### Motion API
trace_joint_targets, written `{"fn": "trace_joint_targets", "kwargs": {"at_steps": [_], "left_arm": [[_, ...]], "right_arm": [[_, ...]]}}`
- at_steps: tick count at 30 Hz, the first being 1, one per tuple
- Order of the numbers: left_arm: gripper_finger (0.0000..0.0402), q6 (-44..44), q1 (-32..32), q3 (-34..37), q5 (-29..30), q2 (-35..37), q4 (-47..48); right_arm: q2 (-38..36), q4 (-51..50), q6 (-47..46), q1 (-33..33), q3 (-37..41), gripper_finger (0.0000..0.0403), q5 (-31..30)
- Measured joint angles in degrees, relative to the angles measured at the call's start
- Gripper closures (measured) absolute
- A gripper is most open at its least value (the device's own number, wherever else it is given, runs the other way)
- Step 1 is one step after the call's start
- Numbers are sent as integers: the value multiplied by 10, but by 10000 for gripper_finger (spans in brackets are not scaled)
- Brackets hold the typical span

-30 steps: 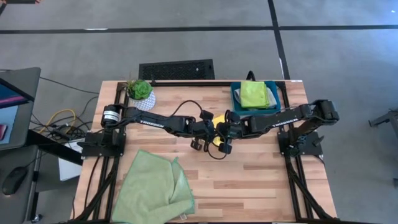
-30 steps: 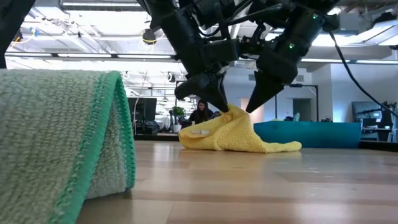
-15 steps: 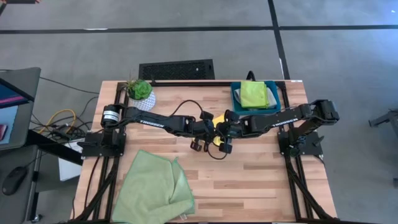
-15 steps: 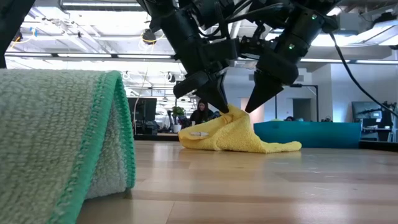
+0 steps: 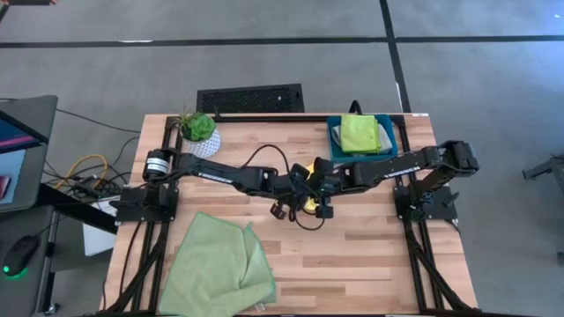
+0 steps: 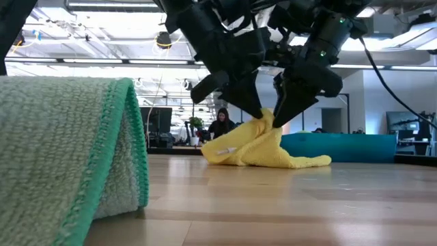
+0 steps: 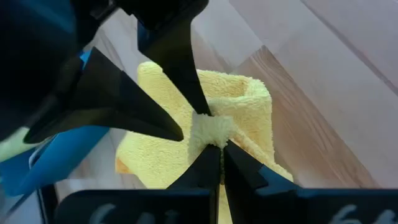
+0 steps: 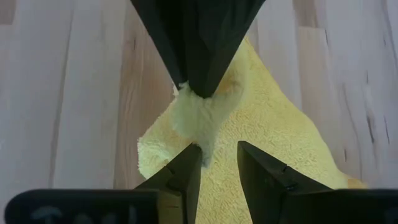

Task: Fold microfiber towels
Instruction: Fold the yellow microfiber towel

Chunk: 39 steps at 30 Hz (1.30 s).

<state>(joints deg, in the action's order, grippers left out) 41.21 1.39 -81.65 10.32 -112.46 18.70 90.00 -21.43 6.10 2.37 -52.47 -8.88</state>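
Mid-table (image 5: 370, 246), yellow towel (image 6: 263, 147) peaks upward, pinched by left hand (image 6: 258, 113).

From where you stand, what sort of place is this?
Probably a robotics lab or workshop in a big open industrial hall. Two arms are bolted to a wooden workbench, cables trail over a bare concrete floor, and the low view shows exposed ceiling lights and a person seated at distant desks.

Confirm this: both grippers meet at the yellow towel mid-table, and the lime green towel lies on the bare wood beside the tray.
One thing is wrong. In the high view the lime green towel lies inside the teal tray, not on the wood. The left gripper and right gripper do meet at the yellow towel.
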Motion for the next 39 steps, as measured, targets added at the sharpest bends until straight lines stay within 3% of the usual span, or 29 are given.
{"fn": "trace_joint_targets", "kwargs": {"at_steps": [11,14,19,25,30,39], "left_arm": [[402,-5,6,2,4,5,-12],[402,-6,6,2,4,11,-11],[401,-27,6,2,8,16,-9],[396,-50,6,2,34,16,1],[368,-59,6,3,20,16,13],[281,-112,8,3,28,16,53]], "right_arm": [[4,14,-5,2,2,282,0],[4,18,3,6,2,309,0],[4,19,6,14,2,388,1],[4,16,4,17,3,393,0],[4,16,0,17,3,393,0],[4,9,-2,17,3,396,0]]}}
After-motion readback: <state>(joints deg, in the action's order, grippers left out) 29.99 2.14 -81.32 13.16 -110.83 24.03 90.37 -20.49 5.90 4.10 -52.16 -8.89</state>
